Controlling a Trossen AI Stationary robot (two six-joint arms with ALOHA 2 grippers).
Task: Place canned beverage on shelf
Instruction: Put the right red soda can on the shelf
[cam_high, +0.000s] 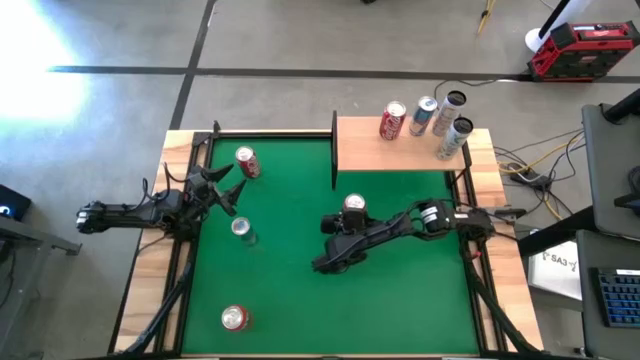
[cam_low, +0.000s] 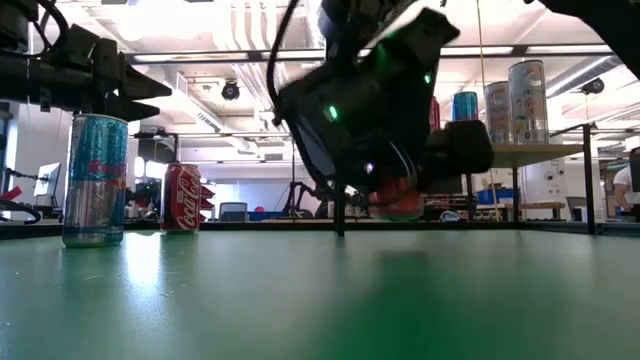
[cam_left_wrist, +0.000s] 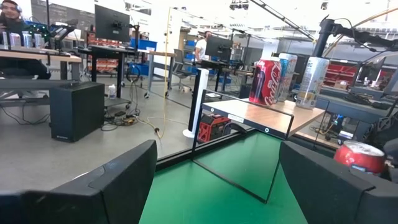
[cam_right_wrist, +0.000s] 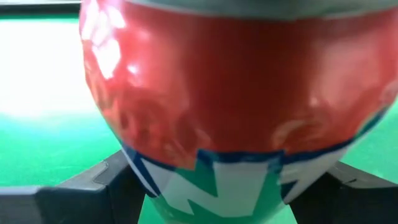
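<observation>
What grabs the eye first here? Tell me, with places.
The right claw closing around a red can mid-table, just below the shelf. Four cans already crowd the shelf's far edge. The left claw waits at the left border, open.

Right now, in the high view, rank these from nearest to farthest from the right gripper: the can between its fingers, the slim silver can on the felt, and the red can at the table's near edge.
1. Red-and-white can, at the right gripper, mid-table.
2. Slim silver can, on the felt toward the left arm's side.
3. Red can, at the table's near edge, left of centre.
</observation>
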